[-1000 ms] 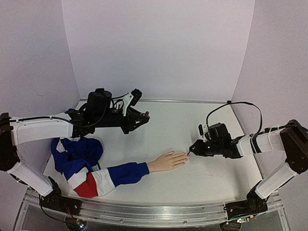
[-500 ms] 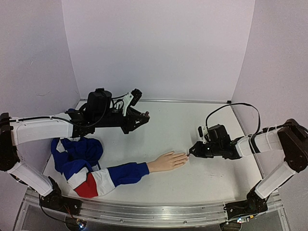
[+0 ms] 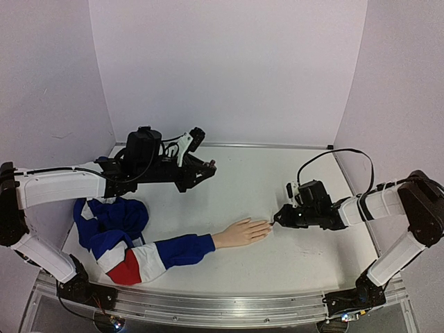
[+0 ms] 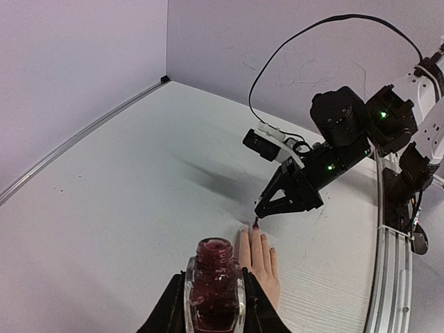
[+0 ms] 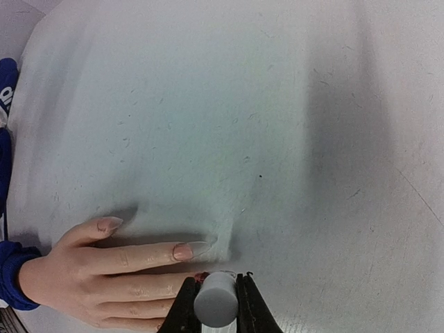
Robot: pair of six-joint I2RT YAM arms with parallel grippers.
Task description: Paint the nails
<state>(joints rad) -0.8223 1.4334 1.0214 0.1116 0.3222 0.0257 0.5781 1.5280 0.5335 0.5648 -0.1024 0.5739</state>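
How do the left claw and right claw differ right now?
The left claw grips an uncapped dark-red polish bottle; the right claw grips the pale brush cap. The left claw sits well back from the mannequin hand; the right claw holds its brush at the fingertips. Both are shut on something.

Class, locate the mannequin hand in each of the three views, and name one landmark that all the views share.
Top external: mannequin hand lies centre, below the middle.
Left wrist: bottom centre, behind the held polish bottle.
Right wrist: lower left.
Shared landmark: the right gripper at its fingertips.
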